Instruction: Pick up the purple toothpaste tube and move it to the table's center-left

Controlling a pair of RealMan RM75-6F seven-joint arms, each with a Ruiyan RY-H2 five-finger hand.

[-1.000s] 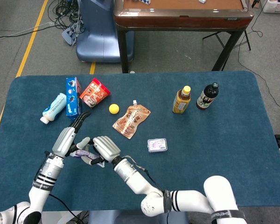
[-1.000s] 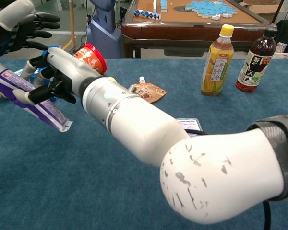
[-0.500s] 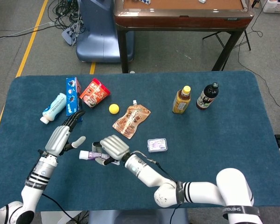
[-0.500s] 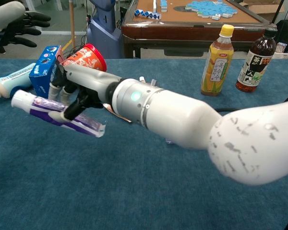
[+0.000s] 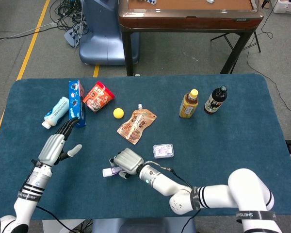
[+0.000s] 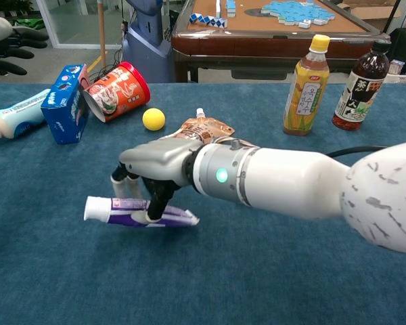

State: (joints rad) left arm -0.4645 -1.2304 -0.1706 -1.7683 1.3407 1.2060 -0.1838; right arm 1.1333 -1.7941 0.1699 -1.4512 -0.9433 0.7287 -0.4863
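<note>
The purple toothpaste tube point(image 6: 139, 212) with a white cap lies level just above or on the blue table, held from above by my right hand point(image 6: 152, 175). In the head view the tube point(image 5: 110, 171) pokes out to the left of the right hand point(image 5: 127, 161), near the front middle-left of the table. My left hand point(image 5: 56, 144) hovers open at the left, fingers spread, apart from the tube. In the chest view the left hand point(image 6: 7, 42) shows only at the top left corner.
At the back left lie a white-blue bottle point(image 5: 56, 111), a blue box point(image 5: 76, 100), a red cup on its side point(image 5: 98, 96) and a yellow ball point(image 5: 118, 113). A brown pouch point(image 5: 136, 125) and small flat packet point(image 5: 163, 151) sit mid-table. Two bottles point(image 5: 188, 104) point(image 5: 216, 99) stand at the right.
My right hand carried the tube rightward and down, away from the left hand, bringing it level near the table. The left hand drew back to the left with nothing in it.
</note>
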